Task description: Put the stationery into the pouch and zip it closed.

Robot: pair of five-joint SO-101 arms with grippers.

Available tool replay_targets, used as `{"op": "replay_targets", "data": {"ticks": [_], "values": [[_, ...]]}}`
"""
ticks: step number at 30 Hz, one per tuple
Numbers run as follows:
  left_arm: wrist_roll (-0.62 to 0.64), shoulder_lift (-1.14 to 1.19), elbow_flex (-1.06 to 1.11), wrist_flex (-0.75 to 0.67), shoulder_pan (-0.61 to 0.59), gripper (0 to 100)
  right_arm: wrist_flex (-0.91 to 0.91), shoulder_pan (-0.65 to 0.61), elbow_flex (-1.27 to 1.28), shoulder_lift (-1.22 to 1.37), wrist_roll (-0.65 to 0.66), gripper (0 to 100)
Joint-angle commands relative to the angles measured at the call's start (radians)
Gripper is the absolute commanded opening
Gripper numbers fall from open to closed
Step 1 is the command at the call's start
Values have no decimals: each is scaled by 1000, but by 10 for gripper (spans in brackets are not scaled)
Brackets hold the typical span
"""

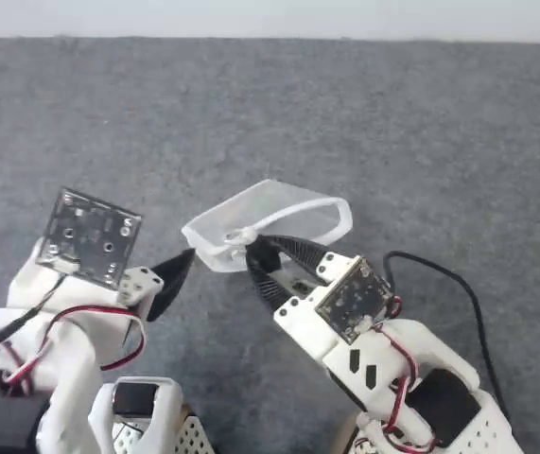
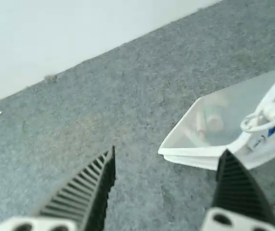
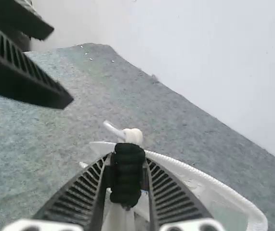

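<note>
A translucent white pouch (image 1: pixel 284 213) hangs above the grey carpet with its mouth toward the arms, and stationery (image 2: pixel 207 122) shows through its wall. At the near rim sits a white bead with a ring (image 2: pixel 272 113). My right gripper (image 1: pixel 268 270) is at that rim, shut on a black braided cord (image 3: pixel 127 175) just below the white bead (image 3: pixel 133 135). My left gripper (image 2: pixel 163 187) stands open just beside the pouch's near corner (image 2: pixel 168 151), with nothing between its fingers. In the high view one of its black fingers (image 1: pixel 170 279) points at the pouch.
Grey carpet (image 1: pixel 421 123) runs to a white wall at the back. A black cable (image 1: pixel 459 284) loops on the carpet beside the right arm. The left arm's finger (image 3: pixel 21 82) hangs close to the right gripper.
</note>
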Motion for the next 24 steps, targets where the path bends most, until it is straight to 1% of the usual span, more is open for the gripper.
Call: {"op": "replay_targets", "data": {"ticks": [1,5,8,12,24], "values": [[-25,-23,56,20,75,319,7,16,-74,-30,8,6],[-25,-98,143,14,212,321,5,18,-74,-28,6,6],[-25,-149,225,-9,269,343,4,18,-74,-28,6,6],[-25,-203,344,-123,253,342,4,18,-75,-28,6,6],[-18,-347,625,-405,259,342,10,18,-75,-28,6,6]]}}
